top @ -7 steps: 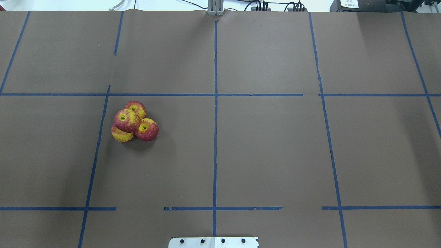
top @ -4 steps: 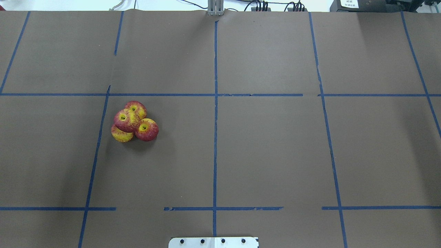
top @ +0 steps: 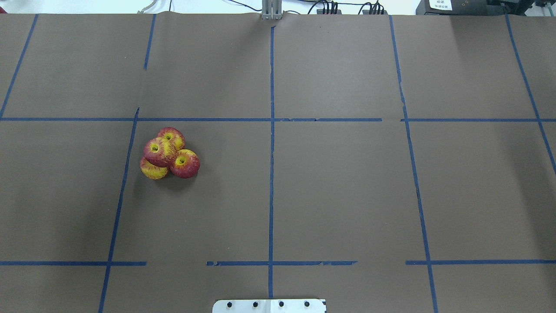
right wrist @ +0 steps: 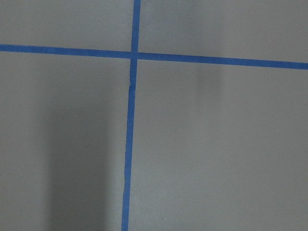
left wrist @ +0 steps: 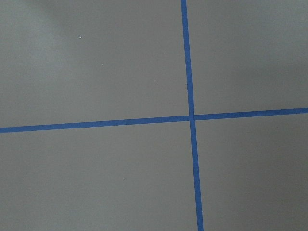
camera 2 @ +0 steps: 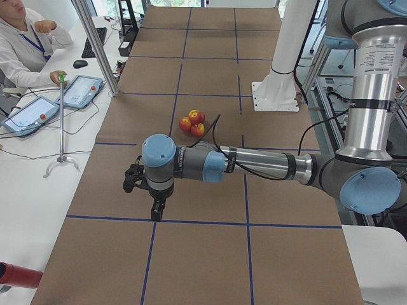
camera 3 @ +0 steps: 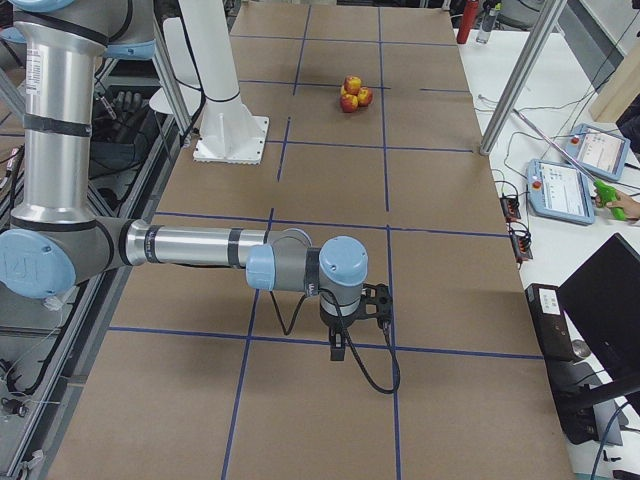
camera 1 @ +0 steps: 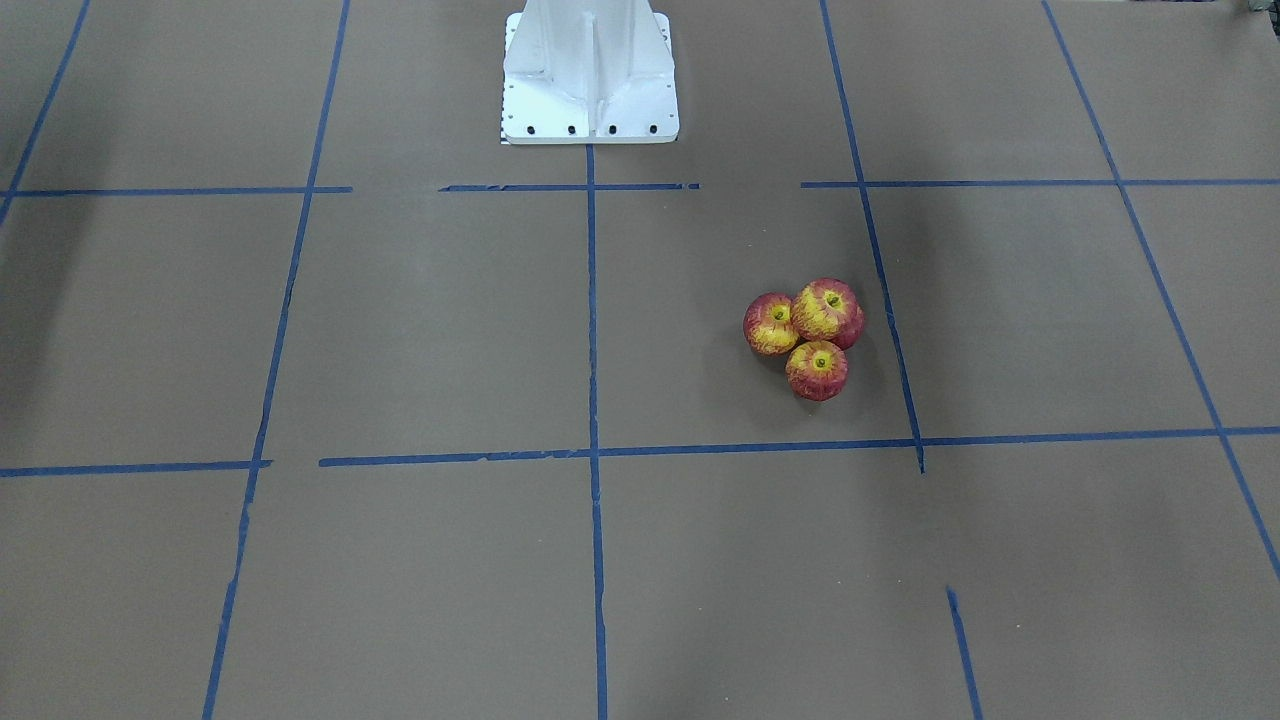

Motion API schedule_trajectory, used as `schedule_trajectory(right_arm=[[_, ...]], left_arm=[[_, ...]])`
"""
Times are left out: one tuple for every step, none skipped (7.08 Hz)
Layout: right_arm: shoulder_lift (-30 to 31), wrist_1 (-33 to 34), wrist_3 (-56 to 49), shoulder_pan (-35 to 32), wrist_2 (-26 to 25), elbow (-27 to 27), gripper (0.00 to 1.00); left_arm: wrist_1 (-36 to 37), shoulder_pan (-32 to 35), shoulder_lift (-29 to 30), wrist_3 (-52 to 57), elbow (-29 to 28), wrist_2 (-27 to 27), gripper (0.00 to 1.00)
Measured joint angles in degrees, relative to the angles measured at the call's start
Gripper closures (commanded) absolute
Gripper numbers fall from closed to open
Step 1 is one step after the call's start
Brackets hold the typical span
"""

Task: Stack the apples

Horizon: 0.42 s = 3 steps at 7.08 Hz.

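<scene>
Four red-and-yellow apples (top: 169, 153) sit in a tight cluster on the brown paper, left of centre in the overhead view. One apple (top: 159, 152) rests on top of the other three. The cluster also shows in the front view (camera 1: 812, 335), the left side view (camera 2: 193, 122) and the right side view (camera 3: 352, 93). My left gripper (camera 2: 156, 215) hangs over the table's left end, far from the apples; I cannot tell if it is open or shut. My right gripper (camera 3: 338, 350) hangs over the right end; I cannot tell its state. Both wrist views show only paper and tape.
The white robot base (camera 1: 590, 75) stands at the table's middle near edge. Blue tape lines (top: 271, 130) grid the paper. Beyond the table's far edge are a metal post (camera 2: 95, 44), operator tablets (camera 2: 79, 92) and a seated person (camera 2: 19, 44).
</scene>
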<state>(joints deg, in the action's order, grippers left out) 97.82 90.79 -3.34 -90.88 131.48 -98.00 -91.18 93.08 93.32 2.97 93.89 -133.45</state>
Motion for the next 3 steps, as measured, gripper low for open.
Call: schedule_trajectory(right_arm=[[0.0,0.0,0.0,0.0,0.0,0.0,0.00],[0.0,0.0,0.0,0.0,0.0,0.0,0.00],[0.0,0.0,0.0,0.0,0.0,0.0,0.00]], left_arm=[[0.1,-0.1,0.9,0.0,-0.2,0.0,0.00],[0.1,-0.2,1.2,-0.1,-0.4,0.0,0.00],[0.1,-0.3,1.4,-0.1,-0.5,-0.1,0.00]])
